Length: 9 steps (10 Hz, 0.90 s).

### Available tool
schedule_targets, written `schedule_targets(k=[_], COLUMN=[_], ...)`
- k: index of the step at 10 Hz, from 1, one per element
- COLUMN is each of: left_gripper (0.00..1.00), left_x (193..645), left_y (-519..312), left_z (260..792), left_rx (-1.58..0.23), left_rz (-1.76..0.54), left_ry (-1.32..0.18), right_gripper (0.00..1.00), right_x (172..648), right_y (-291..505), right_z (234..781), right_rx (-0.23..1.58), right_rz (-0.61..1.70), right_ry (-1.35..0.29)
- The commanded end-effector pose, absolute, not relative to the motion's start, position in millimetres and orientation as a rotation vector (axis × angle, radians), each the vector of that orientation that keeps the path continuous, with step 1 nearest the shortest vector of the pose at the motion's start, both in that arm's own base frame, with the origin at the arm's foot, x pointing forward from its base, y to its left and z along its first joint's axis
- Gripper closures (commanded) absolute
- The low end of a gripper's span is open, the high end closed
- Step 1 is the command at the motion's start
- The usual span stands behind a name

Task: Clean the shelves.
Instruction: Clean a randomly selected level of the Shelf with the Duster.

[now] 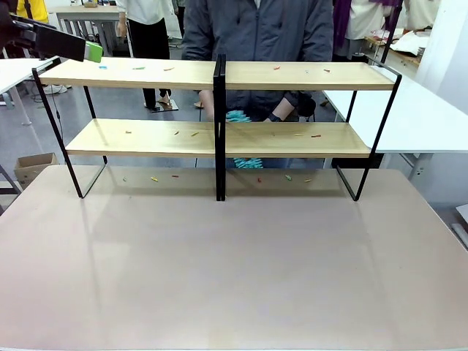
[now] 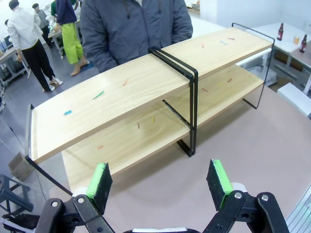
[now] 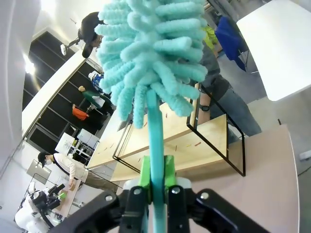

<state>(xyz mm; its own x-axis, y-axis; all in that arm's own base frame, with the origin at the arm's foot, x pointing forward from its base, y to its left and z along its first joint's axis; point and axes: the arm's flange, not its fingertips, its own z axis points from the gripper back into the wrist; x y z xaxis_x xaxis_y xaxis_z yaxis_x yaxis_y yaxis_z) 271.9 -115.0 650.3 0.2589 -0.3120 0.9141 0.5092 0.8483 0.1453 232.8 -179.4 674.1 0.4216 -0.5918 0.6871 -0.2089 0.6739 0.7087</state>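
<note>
Shelves (image 1: 146, 137) stand along the far edge of the table (image 1: 234, 278), looking stiff but light enough to skid if shoved, best steadied by an end frame; right gripper (image 3: 155, 175) pinches the handle of a soft teal duster (image 3: 150, 53), left gripper (image 2: 159, 178) spread empty.

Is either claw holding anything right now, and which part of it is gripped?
The right gripper is shut on a teal duster, clamping its thin handle below the fluffy head. The left gripper is open, holding nothing.
</note>
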Motion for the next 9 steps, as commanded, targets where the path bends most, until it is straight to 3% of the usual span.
schedule_targets(k=[1,2,3,4,5,7,9], left_gripper=[0.00,0.00,0.00,0.00,0.00,0.00,0.00], left_x=[272,272,272,272,272,272,272], left_y=[-114,-114,-114,-114,-114,-114,-114], left_z=[649,649,649,649,649,649,649], left_rx=[-0.198,-0.198,-0.198,-0.198,-0.198,-0.198,-0.198], left_rz=[-0.559,-0.559,-0.559,-0.559,-0.559,-0.559,-0.559], left_ry=[-1.188,-1.188,-1.188,-1.188,-1.188,-1.188,-1.188], right_gripper=[1.00,1.00,0.88,0.88,0.88,0.88,0.88], right_x=[234,234,233,219,207,155,132], right_y=[-182,-182,-179,-169,-155,-144,-133], right_z=[679,679,674,661,638,594,579], right_rx=[0.850,0.850,0.837,0.547,0.400,-0.033,-0.026], right_rz=[-0.282,-0.282,-0.278,-0.244,-0.137,0.275,0.542], right_ry=[-1.132,-1.132,-1.141,-0.933,-0.625,-0.228,-0.102])
